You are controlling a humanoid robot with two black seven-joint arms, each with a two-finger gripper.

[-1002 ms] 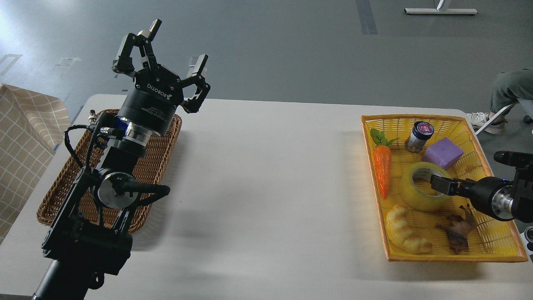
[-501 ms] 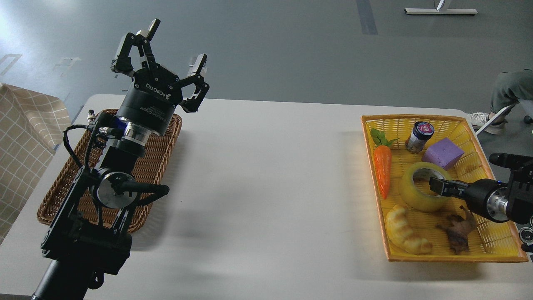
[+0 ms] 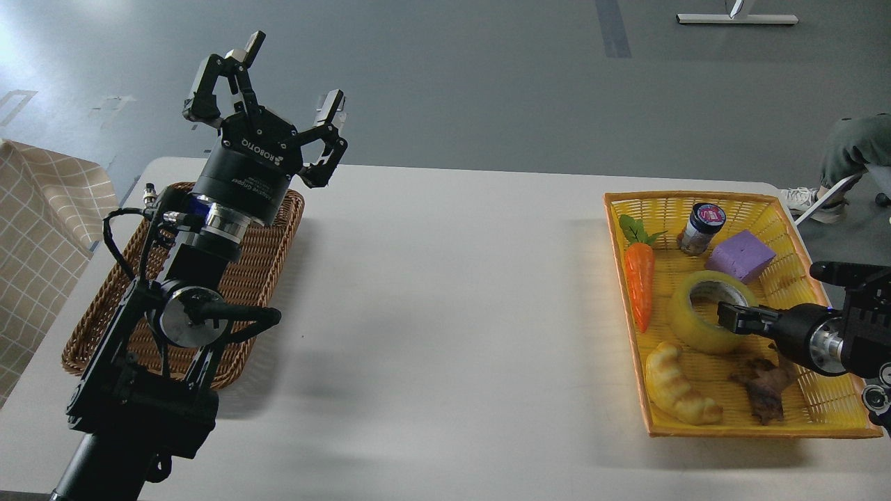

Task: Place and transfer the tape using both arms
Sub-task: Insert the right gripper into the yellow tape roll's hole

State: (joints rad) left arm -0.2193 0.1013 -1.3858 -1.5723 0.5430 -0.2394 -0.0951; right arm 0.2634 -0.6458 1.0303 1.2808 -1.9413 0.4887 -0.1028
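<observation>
The yellow tape roll (image 3: 696, 327) with a pale core lies flat in the yellow plastic basket (image 3: 696, 200) at the right of the white table. My right gripper (image 3: 731, 318) comes in from the right and sits at the roll's near-right rim, over its hole. It is dark and seen end-on, so its fingers cannot be told apart. My left gripper (image 3: 289, 80) is open and empty, raised above the far end of the brown wicker basket (image 3: 90, 327) at the left.
The yellow basket also holds a toy carrot (image 3: 639, 282), a small jar (image 3: 699, 227), a purple block (image 3: 740, 255), a yellow croissant-like toy (image 3: 675, 386) and a brown animal figure (image 3: 762, 390). A seated person's leg (image 3: 853, 149) shows at far right.
My right gripper has slid slightly down and toward me along the tape's rim. My left arm has stayed in place, still open.
</observation>
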